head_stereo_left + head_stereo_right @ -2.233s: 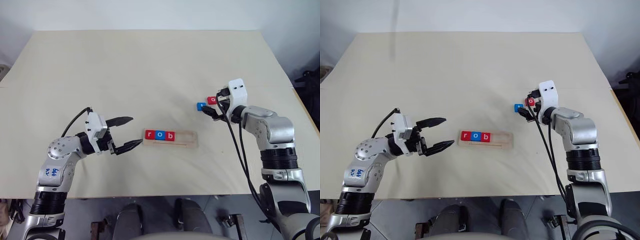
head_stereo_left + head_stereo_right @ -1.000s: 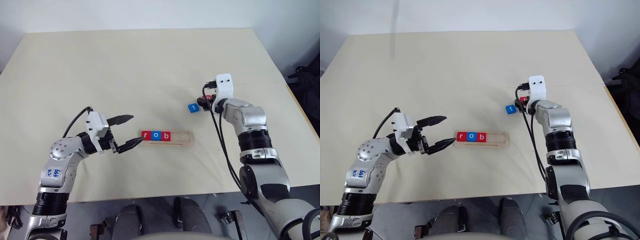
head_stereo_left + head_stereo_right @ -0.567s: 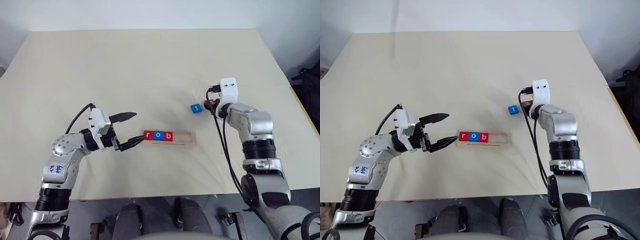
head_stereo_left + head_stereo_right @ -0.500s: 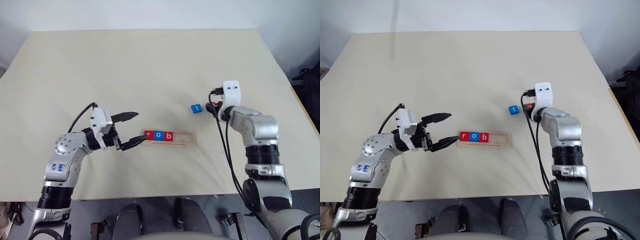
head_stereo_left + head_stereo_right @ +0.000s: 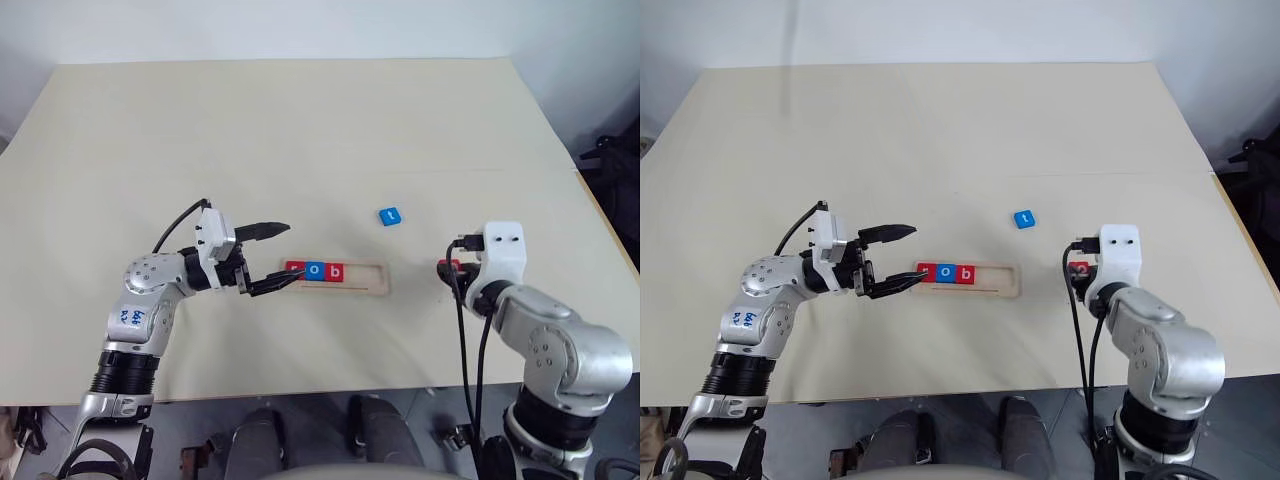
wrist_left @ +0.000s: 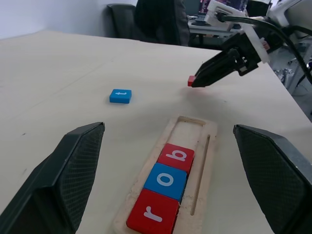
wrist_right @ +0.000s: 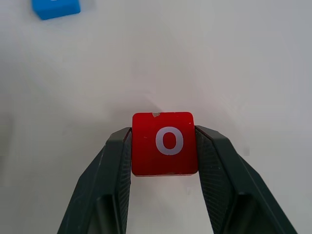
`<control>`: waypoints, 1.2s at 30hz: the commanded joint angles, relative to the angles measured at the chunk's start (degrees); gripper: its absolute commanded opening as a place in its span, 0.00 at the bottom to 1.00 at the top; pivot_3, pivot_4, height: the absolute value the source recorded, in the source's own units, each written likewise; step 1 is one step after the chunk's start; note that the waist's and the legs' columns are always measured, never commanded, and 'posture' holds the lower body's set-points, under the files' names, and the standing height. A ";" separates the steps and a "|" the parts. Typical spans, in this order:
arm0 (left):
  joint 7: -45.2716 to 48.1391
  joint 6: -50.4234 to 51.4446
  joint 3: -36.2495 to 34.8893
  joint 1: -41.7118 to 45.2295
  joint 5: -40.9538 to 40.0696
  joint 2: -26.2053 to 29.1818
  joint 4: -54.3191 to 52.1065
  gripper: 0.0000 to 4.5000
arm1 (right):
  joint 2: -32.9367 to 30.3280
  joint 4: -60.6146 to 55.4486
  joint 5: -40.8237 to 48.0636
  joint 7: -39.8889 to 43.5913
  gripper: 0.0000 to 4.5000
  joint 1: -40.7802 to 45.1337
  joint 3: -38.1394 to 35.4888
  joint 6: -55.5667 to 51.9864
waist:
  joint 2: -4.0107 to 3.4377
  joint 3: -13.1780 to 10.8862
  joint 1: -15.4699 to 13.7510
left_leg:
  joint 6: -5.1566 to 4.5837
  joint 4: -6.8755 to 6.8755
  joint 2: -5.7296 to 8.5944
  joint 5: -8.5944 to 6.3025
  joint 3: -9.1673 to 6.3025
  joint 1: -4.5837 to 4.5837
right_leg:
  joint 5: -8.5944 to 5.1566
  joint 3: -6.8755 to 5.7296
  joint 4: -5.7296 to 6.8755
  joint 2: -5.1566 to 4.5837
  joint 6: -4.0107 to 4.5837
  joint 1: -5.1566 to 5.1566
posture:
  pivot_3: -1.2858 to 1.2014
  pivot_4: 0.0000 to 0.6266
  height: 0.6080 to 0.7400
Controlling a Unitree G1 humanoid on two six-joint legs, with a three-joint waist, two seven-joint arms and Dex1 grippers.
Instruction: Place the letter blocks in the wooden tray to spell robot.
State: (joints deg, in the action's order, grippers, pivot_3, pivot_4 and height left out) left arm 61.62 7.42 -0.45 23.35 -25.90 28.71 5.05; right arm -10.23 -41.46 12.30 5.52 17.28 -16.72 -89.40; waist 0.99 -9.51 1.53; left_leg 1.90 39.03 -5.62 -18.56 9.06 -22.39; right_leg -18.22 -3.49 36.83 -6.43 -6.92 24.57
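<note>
The wooden tray (image 5: 366, 281) lies at the table's middle with red r (image 5: 296, 269), blue o (image 5: 315, 270) and red b (image 5: 335, 271) letter blocks filling its left half. A blue t block (image 5: 390, 216) rests flat on the table beyond the tray's right end. My right gripper (image 7: 165, 146) is shut on a red o block (image 7: 165, 143), held just above the table to the right of the tray (image 6: 210, 146). My left gripper (image 5: 291, 253) stands open and level at the tray's left end, its near fingertip beside the r block.
The pale table (image 5: 300, 130) stretches bare behind the tray. Its right edge (image 5: 610, 225) runs close to my right arm. A faint seam crosses the tabletop beyond the t block.
My right gripper has drawn back toward me with the red o block, leaving the blue t block behind on the table. My left gripper has edged slightly toward the tray.
</note>
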 commanded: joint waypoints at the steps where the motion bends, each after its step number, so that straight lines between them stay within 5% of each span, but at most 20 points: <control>1: 1.12 -1.18 0.09 1.33 0.27 -0.27 0.09 1.00 | 1.81 -3.13 -1.10 -1.50 0.40 -0.84 -0.09 -0.87 | 0.00 0.00 0.01 | 0.00 0.00 0.01 0.00 0.00 -0.01 | 0.00 0.00 -0.02 -0.01 0.00 0.00 | 0.52 0.24 1.00; 6: 1.55 -1.56 -0.26 1.76 0.57 -0.19 0.75 1.00 | -0.62 -1.61 0.09 1.38 0.62 0.52 -1.44 -0.46 | 0.00 0.00 0.05 | 0.00 0.00 0.01 0.00 -0.02 -0.01 | 0.00 0.00 -0.02 -0.01 0.00 0.00 | 0.52 0.24 1.00; 11: 2.25 -1.57 -0.79 0.48 0.34 0.69 -0.21 1.00 | -15.28 3.48 7.03 15.17 0.99 0.28 -1.06 3.73 | 0.00 0.00 0.03 | -0.05 -0.01 0.02 -0.03 -0.05 -0.01 | 0.00 -0.01 -0.08 -0.01 0.00 -0.03 | 0.52 0.24 1.00; 18: 6.61 -0.57 -0.85 -1.15 -1.32 3.34 -2.72 1.00 | -38.67 19.36 8.94 45.85 0.99 -5.31 5.53 40.93 | 0.05 -0.03 0.00 | -0.11 -0.08 0.04 -0.06 -0.08 0.00 | 0.03 -0.05 -0.34 0.00 -0.06 -0.15 | 0.52 0.24 1.00; 23: 10.03 1.04 -0.36 -2.03 -2.60 5.23 -5.84 1.00 | -43.60 37.80 3.63 60.98 0.99 -1.86 12.04 66.66 | 0.11 -0.06 0.06 | -0.09 0.01 0.03 -0.05 -0.01 0.05 | 0.05 -0.03 -0.30 0.01 -0.10 -0.18 | 0.52 0.24 1.00; 33: 8.69 2.20 -0.61 -3.04 -2.84 5.08 -9.26 1.00 | -41.96 64.61 -4.86 73.72 0.99 14.44 24.25 84.86 | 0.08 -0.08 0.02 | -0.07 0.11 0.01 -0.03 0.11 0.09 | 0.08 0.01 -0.29 -0.02 -0.14 -0.19 | 0.52 0.24 1.00; 36: 7.73 2.38 -0.78 -3.95 -2.97 4.97 -10.20 1.00 | -41.02 66.69 -4.35 76.10 0.85 15.92 24.94 84.47 | 0.07 -0.08 0.02 | -0.06 0.11 0.00 -0.02 0.11 0.09 | 0.08 0.01 -0.27 -0.02 -0.14 -0.18 | 0.52 0.24 1.00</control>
State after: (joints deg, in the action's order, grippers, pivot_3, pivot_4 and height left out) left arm 69.98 9.85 -0.14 19.87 -27.73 33.80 -2.53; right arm -51.29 24.38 7.66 79.76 32.51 8.55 -5.13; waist 1.07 -9.59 1.55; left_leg 1.85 39.14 -5.63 -18.59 9.17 -22.30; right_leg -18.14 -3.48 36.56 -6.45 -7.07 24.38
